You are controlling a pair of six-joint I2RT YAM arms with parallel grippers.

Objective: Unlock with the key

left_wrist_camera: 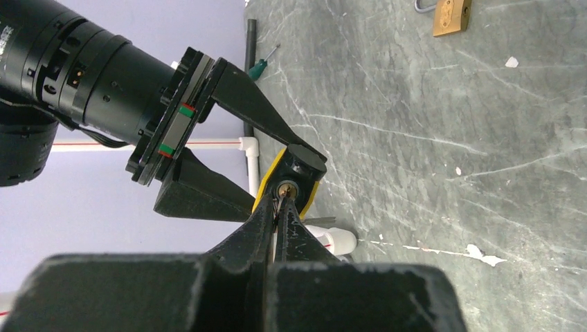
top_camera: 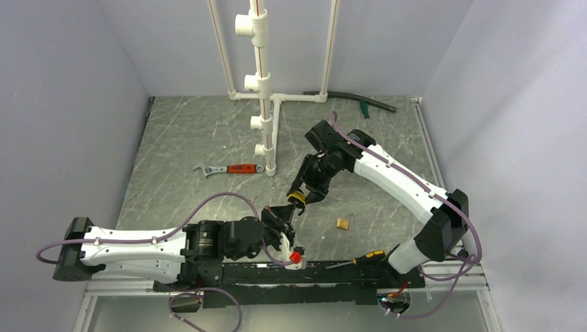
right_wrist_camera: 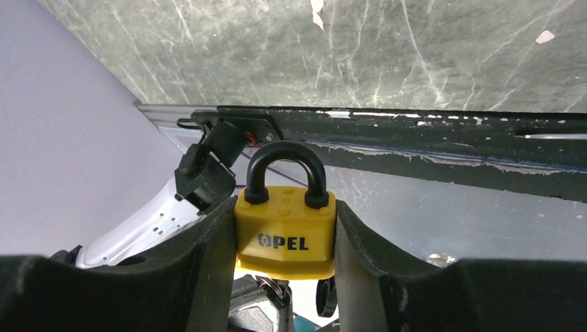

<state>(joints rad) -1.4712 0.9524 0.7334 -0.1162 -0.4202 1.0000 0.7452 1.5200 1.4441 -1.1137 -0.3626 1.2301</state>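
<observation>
Left end effector (left_wrist_camera: 279, 216) pinching key (left_wrist_camera: 280, 202), thin dark sliver at keyhole (left_wrist_camera: 285, 188); right end effector (right_wrist_camera: 285, 209) clamping yellow padlock (right_wrist_camera: 285, 238).

The padlock (right_wrist_camera: 285, 238) sits between the fingers of the right gripper (right_wrist_camera: 285, 220), above the table (top_camera: 194, 138). The key (left_wrist_camera: 279, 205), inside the left gripper (left_wrist_camera: 278, 216), meets its keyhole. A second padlock (top_camera: 343, 223) lies on the table, right of them.

The left gripper (left_wrist_camera: 278, 211), black fingers pressed together, pinches a thin grey metal key (left_wrist_camera: 281, 200) at the brass keyhole of a yellow-and-black padlock (left_wrist_camera: 268, 181) clamped between the right gripper's black fingers (left_wrist_camera: 253, 104). Far right on the grey marbled table (left_wrist_camera: 415, 173) lies a small brass padlock (left_wrist_camera: 451, 15).
</observation>
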